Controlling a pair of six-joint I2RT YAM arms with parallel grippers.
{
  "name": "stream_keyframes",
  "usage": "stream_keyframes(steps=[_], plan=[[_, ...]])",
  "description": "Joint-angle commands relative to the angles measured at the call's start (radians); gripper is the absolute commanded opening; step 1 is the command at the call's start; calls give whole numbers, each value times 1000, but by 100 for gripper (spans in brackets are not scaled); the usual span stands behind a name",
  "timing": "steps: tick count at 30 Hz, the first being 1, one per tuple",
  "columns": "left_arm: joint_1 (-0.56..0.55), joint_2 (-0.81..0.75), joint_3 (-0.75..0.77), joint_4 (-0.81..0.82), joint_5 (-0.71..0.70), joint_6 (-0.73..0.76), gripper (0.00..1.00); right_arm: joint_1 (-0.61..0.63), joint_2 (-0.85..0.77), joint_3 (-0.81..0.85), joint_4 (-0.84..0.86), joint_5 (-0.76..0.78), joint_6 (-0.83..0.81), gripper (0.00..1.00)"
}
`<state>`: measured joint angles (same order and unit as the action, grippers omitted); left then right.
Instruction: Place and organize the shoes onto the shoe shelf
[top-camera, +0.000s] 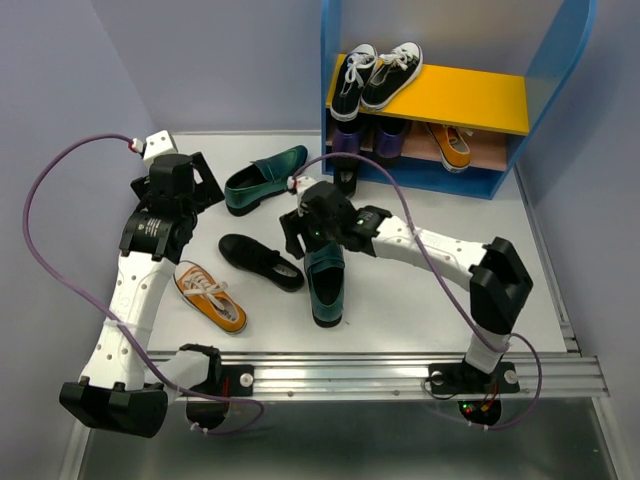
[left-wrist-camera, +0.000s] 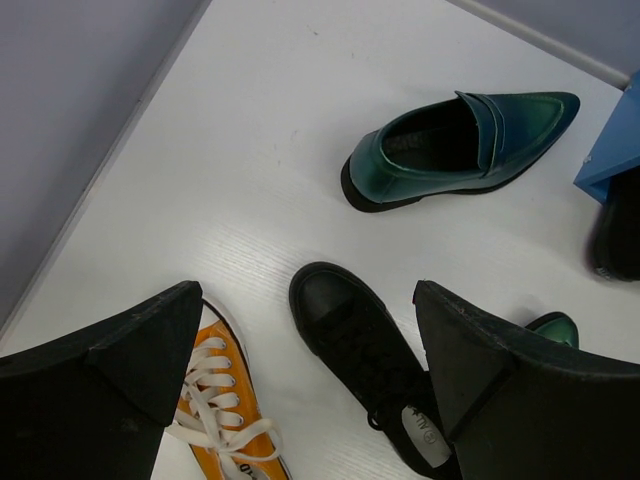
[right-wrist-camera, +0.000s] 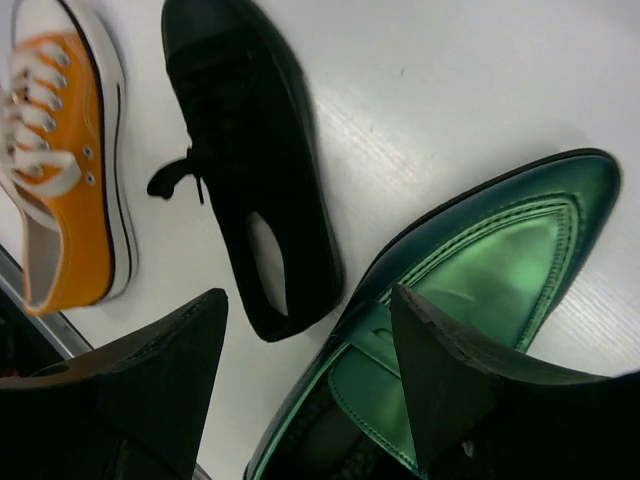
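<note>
White counter (top-camera: 400, 310): left pincer (left-wrist-camera: 310, 300), right pincer (right-wrist-camera: 308, 300) gaping, empty. Right over glossy green loafer (right-wrist-camera: 480, 260); slip risk on closing.

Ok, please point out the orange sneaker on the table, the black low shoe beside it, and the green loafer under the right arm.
orange sneaker (top-camera: 211, 297): top external view, on its laced middle.
black low shoe (top-camera: 260, 262): top external view, on the middle of its upper.
green loafer (right-wrist-camera: 470, 265): right wrist view, on its shiny vamp.

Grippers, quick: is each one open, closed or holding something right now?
Left gripper: open, holding nothing.
Right gripper: open, holding nothing, above a green loafer.
</note>
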<state>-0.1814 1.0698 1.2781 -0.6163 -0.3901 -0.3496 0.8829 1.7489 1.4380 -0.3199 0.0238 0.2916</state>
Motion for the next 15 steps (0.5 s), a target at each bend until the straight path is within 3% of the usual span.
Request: stream_keyframes(steps=[1, 15], plan=[[5, -18, 15, 20, -18, -8, 99, 47, 79, 96, -156, -1, -126, 71], [7, -33, -26, 13, -1, -15, 99, 70, 311, 233, -174, 8, -141, 66]])
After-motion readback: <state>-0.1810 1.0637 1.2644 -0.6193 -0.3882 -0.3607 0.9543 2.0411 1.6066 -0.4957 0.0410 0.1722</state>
